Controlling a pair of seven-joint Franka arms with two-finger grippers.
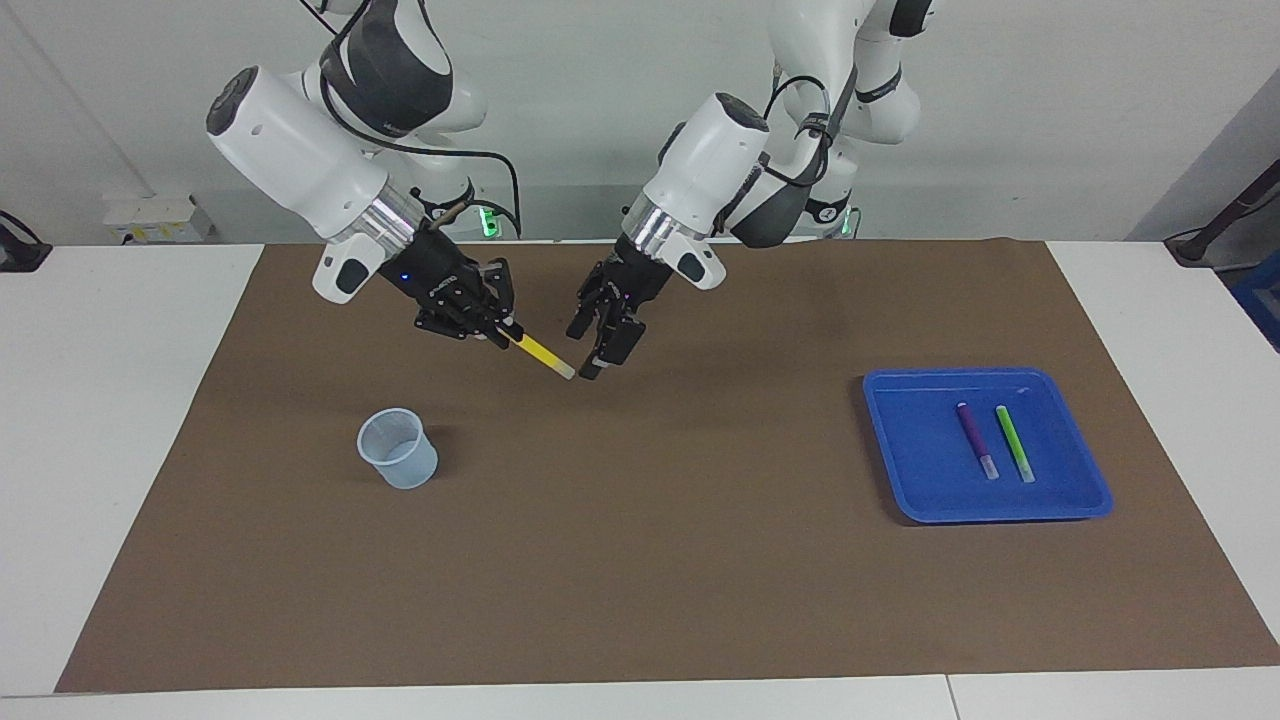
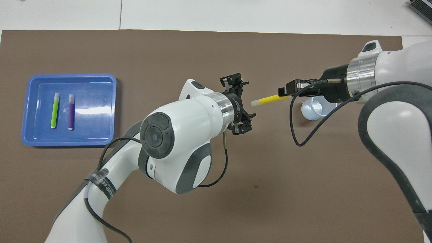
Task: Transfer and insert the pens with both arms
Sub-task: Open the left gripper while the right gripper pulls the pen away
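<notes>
Now | right hand (image 1: pixel 497 327) pinches yellow pen (image 1: pixel 541 353) | whitish tip slants down toward left hand (image 1: pixel 601 352)

A white table (image 1: pixel 110 420) carries a large brown mat (image 1: pixel 650 560) that covers most of its top, leaving white strips bare at both ends and along the edge farthest from the robots. Two things rest directly on the mat — a small translucent measuring cup (image 1: pixel 398 449), upright, toward the right arm's end, and a shallow blue tray (image 1: pixel 900 470) toward the left arm's end. The two stand well apart, with open mat between them.
</notes>
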